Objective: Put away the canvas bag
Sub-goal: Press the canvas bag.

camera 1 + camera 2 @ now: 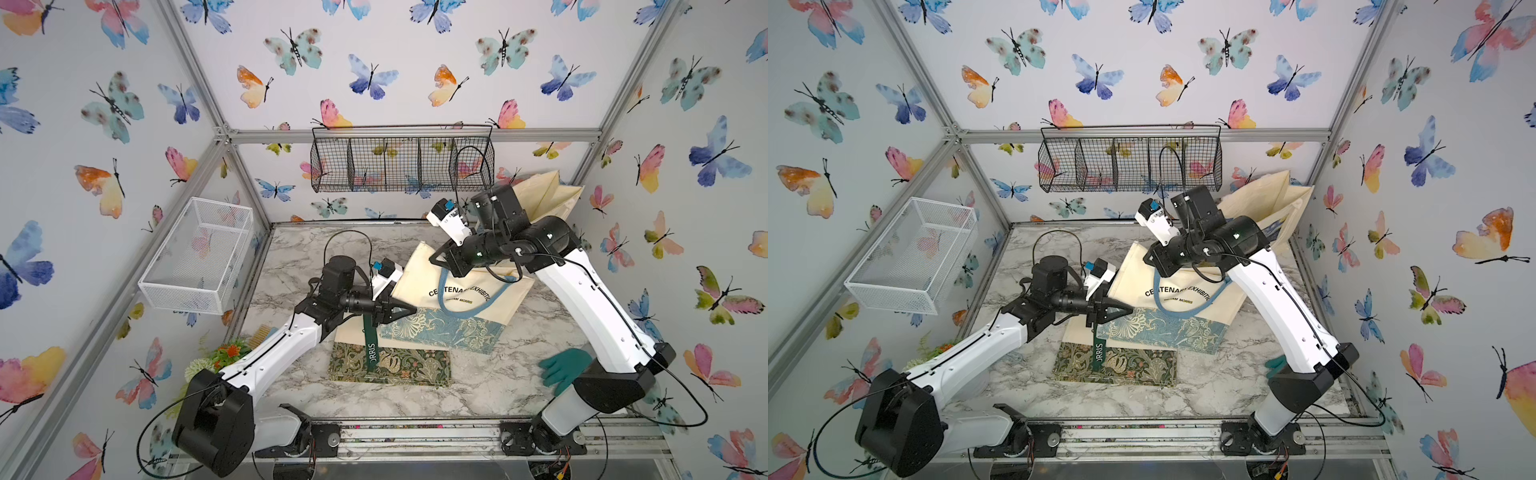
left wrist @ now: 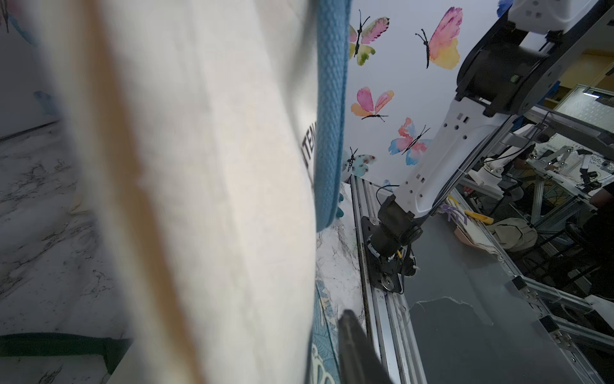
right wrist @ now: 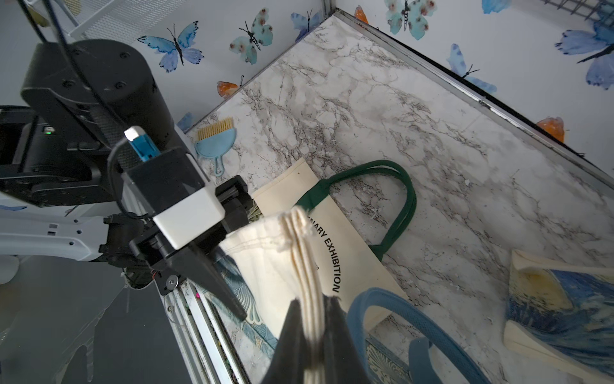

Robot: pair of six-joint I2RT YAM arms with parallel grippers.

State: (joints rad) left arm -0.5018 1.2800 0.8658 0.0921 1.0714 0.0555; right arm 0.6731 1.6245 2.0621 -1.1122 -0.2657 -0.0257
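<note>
The cream canvas bag point(image 1: 419, 274) point(image 1: 1133, 276), with blue handles point(image 1: 446, 305) and a blue floral base, is lifted by its top hem at the table's middle. My right gripper point(image 1: 436, 259) point(image 3: 312, 309) is shut on that folded hem. My left gripper point(image 1: 409, 309) point(image 1: 1123, 309) is at the bag's left edge. Its jaws stand open, with cream cloth point(image 2: 216, 166) between them. One finger point(image 2: 352, 345) shows clear of the cloth; the other is hidden behind it.
A second bag with green handles point(image 3: 398, 186) and a green floral base point(image 1: 390, 365) lies under the held one. A third bag point(image 1: 544, 195) leans at the back right. Also here: black wire basket point(image 1: 399, 164), white mesh basket point(image 1: 199, 253), teal glove point(image 1: 563, 368), flowers point(image 1: 226, 353), blue brush point(image 3: 216, 143).
</note>
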